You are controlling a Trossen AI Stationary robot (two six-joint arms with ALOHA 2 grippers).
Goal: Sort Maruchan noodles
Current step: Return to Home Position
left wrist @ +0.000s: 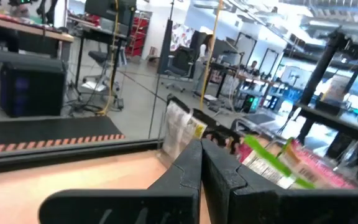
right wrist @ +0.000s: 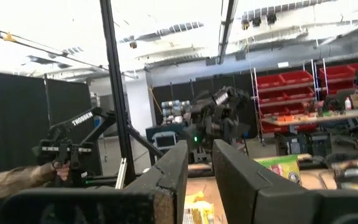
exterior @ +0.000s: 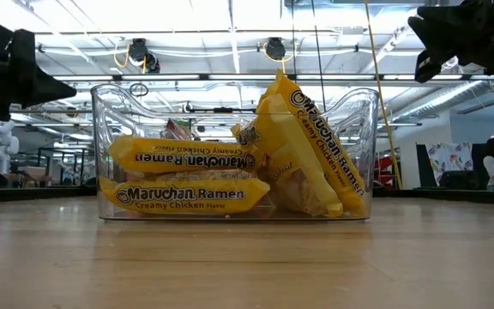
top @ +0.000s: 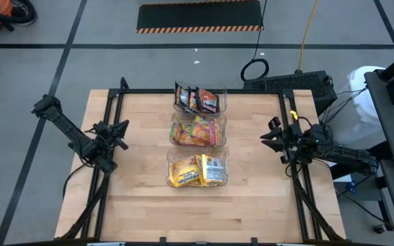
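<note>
I'm holding my left claw (top: 122,130) pressed closed, empty, at centre left; my right claw (top: 265,137), slightly parted, empty, centre right. The glossy flat Maruchan noodles (top: 195,130) are sitting in clear plastic bins (top: 226,171) mid-frame.

Three clear bins (top: 172,123) stand in a row on the wooden table (top: 142,205) — hazard-striped mat (top: 198,16) beyond.

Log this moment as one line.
Maruchan noodles sorted by colour in three clear bins | left gripper shut, empty, left of bins | right gripper open, empty, right of bins
</note>
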